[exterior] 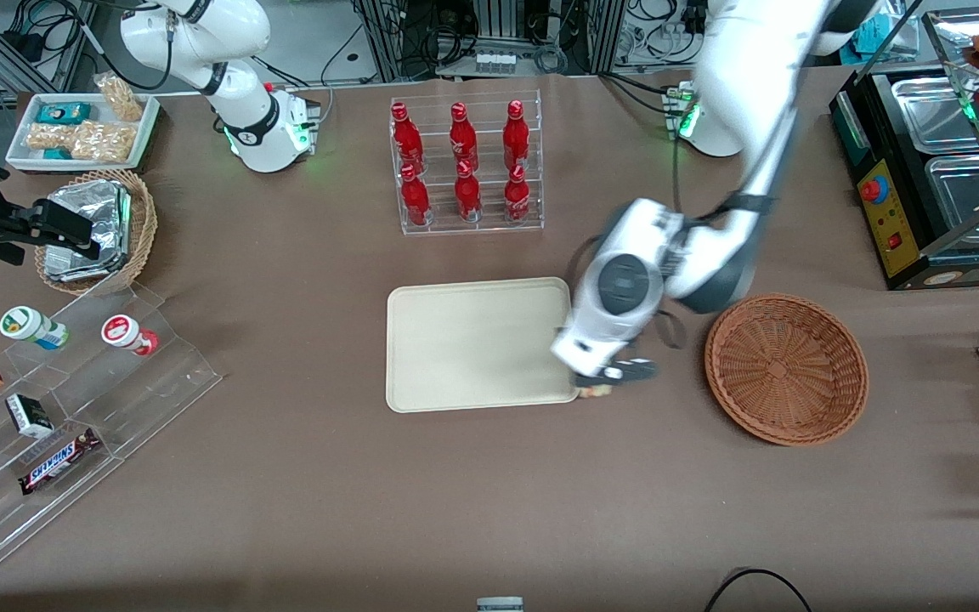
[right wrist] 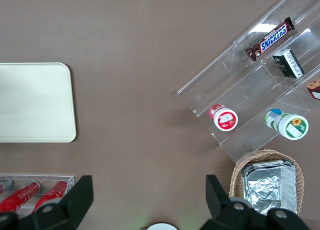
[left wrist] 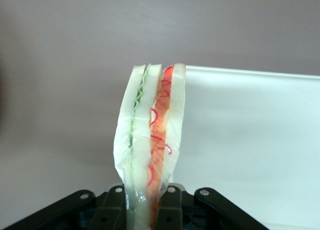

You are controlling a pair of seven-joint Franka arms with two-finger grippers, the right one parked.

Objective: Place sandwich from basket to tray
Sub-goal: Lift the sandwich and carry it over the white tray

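My left gripper (exterior: 602, 384) is shut on the sandwich (left wrist: 150, 140), a wrapped wedge of pale bread with green and red-orange layers. It holds the sandwich above the edge of the cream tray (exterior: 455, 348) that faces the basket, at the corner nearer the front camera. A bit of the sandwich (exterior: 597, 391) shows under the fingers in the front view. The reddish-brown basket (exterior: 785, 367) stands beside the tray, toward the working arm's end, with nothing in it. The tray (left wrist: 250, 140) fills part of the left wrist view and also shows in the right wrist view (right wrist: 35, 102).
A clear rack of red bottles (exterior: 466, 166) stands farther from the camera than the tray. A tan basket of foil packs (exterior: 94, 229), a white snack tray (exterior: 82, 127) and a clear stepped stand (exterior: 73, 399) lie toward the parked arm's end. A black warmer (exterior: 931, 170) stands at the working arm's end.
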